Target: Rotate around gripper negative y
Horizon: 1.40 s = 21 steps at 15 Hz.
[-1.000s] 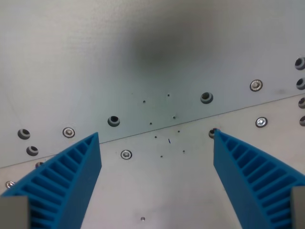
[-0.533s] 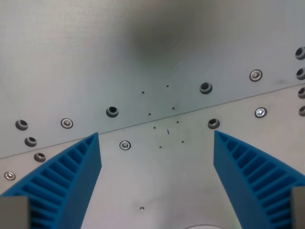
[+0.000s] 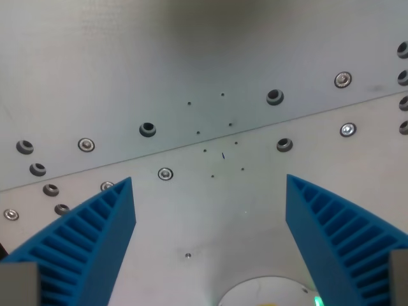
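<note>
My gripper [image 3: 209, 185] hangs spread wide with nothing between its blue ribbed fingers [image 3: 89, 245], one at each lower corner of the wrist view. Between them, at the bottom edge, a pale round disc [image 3: 268, 292] shows beside a small green light [image 3: 317, 301]. Beyond lies the grey metal plate [image 3: 191, 57], with a seam [image 3: 210, 144] slanting up toward the wrist view's right. Open holes [image 3: 148, 129] and bright screw heads [image 3: 165, 173] line both sides of the seam.
</note>
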Each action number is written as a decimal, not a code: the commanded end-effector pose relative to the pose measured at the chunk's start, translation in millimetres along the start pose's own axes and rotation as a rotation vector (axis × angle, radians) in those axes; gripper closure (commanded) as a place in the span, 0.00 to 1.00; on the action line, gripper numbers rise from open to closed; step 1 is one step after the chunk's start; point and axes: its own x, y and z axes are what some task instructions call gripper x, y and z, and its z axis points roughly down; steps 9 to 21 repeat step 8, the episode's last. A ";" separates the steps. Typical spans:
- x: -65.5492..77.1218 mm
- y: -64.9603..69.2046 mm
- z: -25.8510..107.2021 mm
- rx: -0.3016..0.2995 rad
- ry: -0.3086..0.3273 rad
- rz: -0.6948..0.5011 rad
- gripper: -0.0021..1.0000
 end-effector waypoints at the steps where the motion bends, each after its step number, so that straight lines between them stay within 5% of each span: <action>1: 5.1 1.2 -8.4 0.019 -0.223 -0.003 0.00; 8: 5.1 1.2 -8.4 0.019 -0.305 -0.004 0.00; 21: 5.1 1.2 -8.4 0.019 -0.305 -0.004 0.00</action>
